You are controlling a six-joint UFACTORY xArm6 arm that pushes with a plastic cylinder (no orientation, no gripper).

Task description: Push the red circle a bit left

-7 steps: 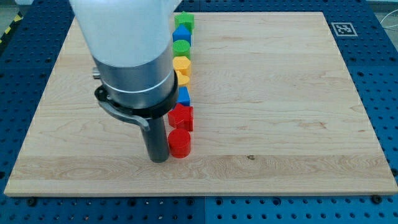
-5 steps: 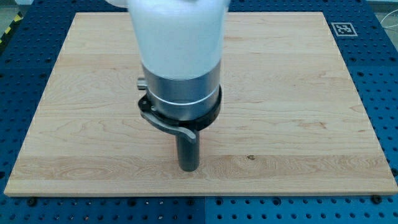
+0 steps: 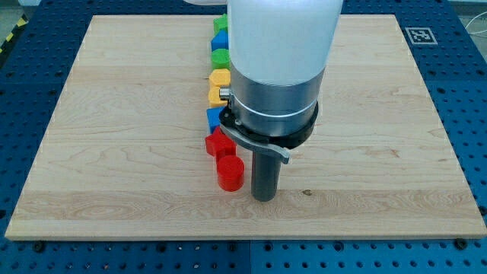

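The red circle [image 3: 230, 173] is a short red cylinder standing on the wooden board [image 3: 114, 152], below the middle. My tip [image 3: 264, 197] rests on the board just to the view's right of the red circle, with a narrow gap between them. A second red block [image 3: 219, 144] of unclear shape sits just above the red circle, touching or nearly touching it.
A column of blocks runs toward the view's top from the red pair: a blue block [image 3: 214, 116], two yellow blocks [image 3: 218, 78] [image 3: 217, 93], a green block [image 3: 221, 56], a blue block [image 3: 220, 40] and a green block [image 3: 221, 24]. The arm's body hides their right sides.
My tip has moved from the left side of the red circle, across it, to its right side. The red circle and the red block above it sit slightly shifted.
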